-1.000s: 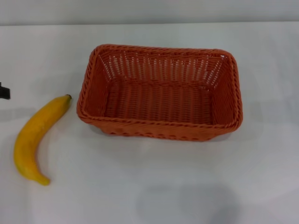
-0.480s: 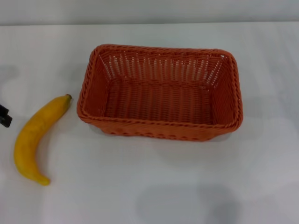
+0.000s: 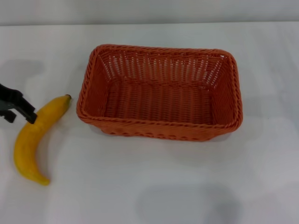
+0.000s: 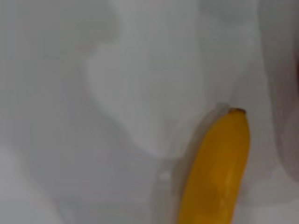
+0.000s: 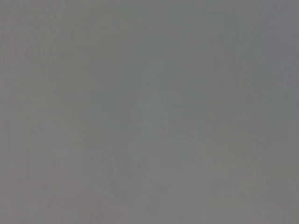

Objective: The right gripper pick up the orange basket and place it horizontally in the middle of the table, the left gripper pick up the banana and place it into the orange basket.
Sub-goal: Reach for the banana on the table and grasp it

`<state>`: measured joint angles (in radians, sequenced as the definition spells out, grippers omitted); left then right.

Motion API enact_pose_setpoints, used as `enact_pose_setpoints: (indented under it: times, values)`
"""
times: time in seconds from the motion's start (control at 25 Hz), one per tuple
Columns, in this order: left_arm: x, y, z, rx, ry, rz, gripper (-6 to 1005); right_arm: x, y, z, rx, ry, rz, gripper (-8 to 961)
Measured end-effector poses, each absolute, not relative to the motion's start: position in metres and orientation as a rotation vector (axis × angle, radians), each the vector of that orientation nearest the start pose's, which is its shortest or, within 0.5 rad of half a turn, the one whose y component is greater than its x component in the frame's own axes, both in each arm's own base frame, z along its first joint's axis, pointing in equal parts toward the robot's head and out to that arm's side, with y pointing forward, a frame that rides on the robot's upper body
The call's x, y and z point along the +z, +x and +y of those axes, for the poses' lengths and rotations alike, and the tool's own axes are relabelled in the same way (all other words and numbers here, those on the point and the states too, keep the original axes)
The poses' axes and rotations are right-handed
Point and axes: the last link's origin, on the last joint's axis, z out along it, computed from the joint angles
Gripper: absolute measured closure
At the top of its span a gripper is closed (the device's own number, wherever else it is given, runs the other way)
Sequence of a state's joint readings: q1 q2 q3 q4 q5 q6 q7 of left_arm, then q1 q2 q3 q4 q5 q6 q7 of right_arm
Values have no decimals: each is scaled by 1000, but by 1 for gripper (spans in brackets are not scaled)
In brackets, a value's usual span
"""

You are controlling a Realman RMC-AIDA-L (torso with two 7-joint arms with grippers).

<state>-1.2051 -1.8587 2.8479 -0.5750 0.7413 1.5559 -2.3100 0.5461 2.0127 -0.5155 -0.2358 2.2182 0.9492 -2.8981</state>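
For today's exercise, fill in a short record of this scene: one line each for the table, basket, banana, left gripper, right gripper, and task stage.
table: white table, bearing both items
basket: orange basket, upright, lying horizontally mid-table, nothing inside
banana: banana, flat on the table left of the basket, not touching it
left gripper: left gripper, at the banana's upper part, not yet holding it
right gripper: not in view
task stage: basket placed; banana still outside

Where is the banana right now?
In the head view the banana lies on the table at the robot's left, beside the orange basket, the left claw at it.
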Motion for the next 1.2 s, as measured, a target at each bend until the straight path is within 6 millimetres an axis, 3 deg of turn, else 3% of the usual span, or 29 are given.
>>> enact_pose_setpoints:
  times: [0.16,0.52,1.2]
  values:
    - [88,-259,402,652,-2213,-1674,403,82,353,393,443,-1538,402,77]
    - [88,-267,401,751,-2187,-1622,401,79,351,393,455,-1538,411,77]
    - [68,-269,400,771,-2208,-1605,400,79,352,392,459,-1531,418,77]
